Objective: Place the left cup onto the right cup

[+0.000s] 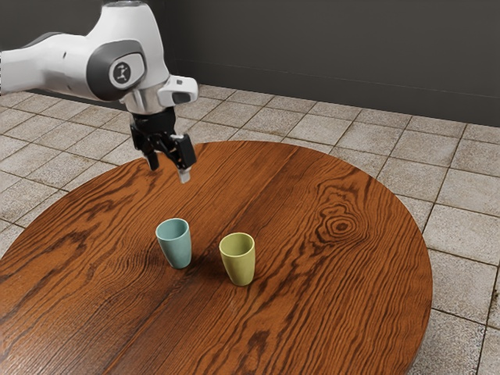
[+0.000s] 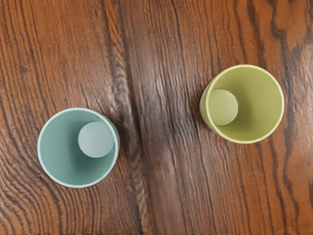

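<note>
Our white arm [image 1: 94, 66] reaches in from the exterior view's left, wrist bent downward, and our black end effector [image 1: 169, 169] hangs with jaws parted.

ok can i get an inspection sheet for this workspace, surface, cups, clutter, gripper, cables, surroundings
surface: round wooden table, dark reddish grain, level.
job's things: teal cup upright, open end up, on the exterior view's left; yellow-green cup upright, open end up, to its right. A gap of bare wood lies between them, so they are not touching. Both look empty in the wrist view.
clutter: nothing seen
grippers: gripper open, holding nothing, hanging in the air above the table and behind the teal cup.
cables: nothing seen
surroundings: grey tiled floor around the table, dark wall behind.
</note>
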`<action>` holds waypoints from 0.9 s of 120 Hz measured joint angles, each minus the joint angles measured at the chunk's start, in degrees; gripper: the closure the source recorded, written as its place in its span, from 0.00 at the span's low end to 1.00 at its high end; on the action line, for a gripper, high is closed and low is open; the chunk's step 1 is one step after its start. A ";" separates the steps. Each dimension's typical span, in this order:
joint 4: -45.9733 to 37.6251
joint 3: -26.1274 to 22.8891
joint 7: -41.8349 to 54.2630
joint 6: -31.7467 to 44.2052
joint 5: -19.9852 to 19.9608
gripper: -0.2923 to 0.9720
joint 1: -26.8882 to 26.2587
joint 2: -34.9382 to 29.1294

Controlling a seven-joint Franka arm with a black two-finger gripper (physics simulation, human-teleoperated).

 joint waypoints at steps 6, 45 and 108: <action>-1.53 0.00 -0.04 0.99 -0.04 0.23 0.12 0.02; -6.46 1.25 -0.22 7.68 -1.05 0.23 -0.21 2.46; -8.26 1.79 -0.27 13.81 -1.44 0.27 0.33 7.90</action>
